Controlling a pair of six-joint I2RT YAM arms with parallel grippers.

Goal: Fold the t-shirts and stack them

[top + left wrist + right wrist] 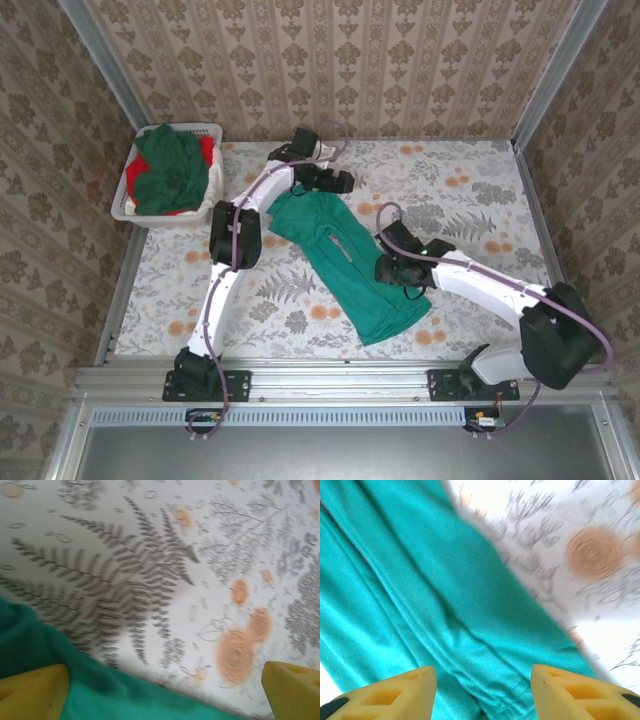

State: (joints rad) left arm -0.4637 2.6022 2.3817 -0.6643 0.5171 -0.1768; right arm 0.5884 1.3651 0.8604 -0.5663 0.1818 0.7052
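Note:
A teal-green t-shirt (345, 262) lies folded into a long strip running diagonally across the middle of the table. My left gripper (343, 183) hovers at the strip's far end. Its yellow fingers (30, 692) stand wide open, with the shirt's edge (115, 695) below them and nothing between them. My right gripper (386, 272) is over the strip's right side near the hem. Its jaws (481, 672) are apart, and the rumpled teal cloth (445, 580) lies loose beneath them. More t-shirts, dark green (172, 165) and red (143, 187), are piled in the basket.
The white slatted laundry basket (124, 205) stands at the far left, on the table. The flower-print tablecloth (470, 190) is bare to the right and at the near left. Wallpapered walls close in three sides.

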